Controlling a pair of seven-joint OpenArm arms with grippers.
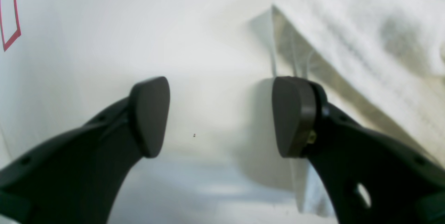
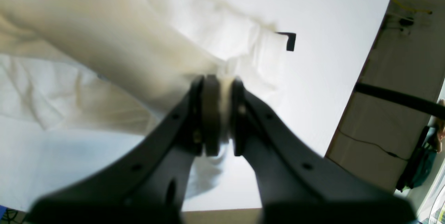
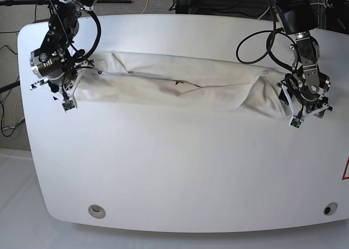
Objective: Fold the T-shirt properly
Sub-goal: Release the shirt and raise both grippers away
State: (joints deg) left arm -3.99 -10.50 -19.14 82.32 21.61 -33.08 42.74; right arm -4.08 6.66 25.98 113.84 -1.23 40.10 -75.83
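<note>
Reading for print first: no legible writing on the shirt (image 3: 180, 85) in any view; only a small dark mark near its middle in the base view, too small to read. A red outline (image 1: 9, 12) sits at the left edge of the left wrist view, cut off by the frame, and a red triangular mark (image 3: 346, 170) is clipped at the right edge of the table (image 3: 180, 172) in the base view. A short black L-shaped mark (image 2: 289, 39) lies on the table just beyond the cloth in the right wrist view.

Shirt is bunched into one long white roll on the far half of the table, long axis running left to right, plain side out, with a fold line along its length. Neck, sleeves and hem cannot be told apart.

Right gripper (image 2: 221, 119), at the roll's left end in the base view: fingers together, clamped on a pinch of shirt, cloth visible between the pads. Left gripper (image 1: 220, 116), at the roll's right end: fingers apart, nothing between them, low over the table with a lifted shirt edge just beside one pad (image 1: 293, 116); contact cannot be told.

Right wrist view is blurred, cloth texture smeared. Both gripper tips are hidden by the wrists in the base view
</note>
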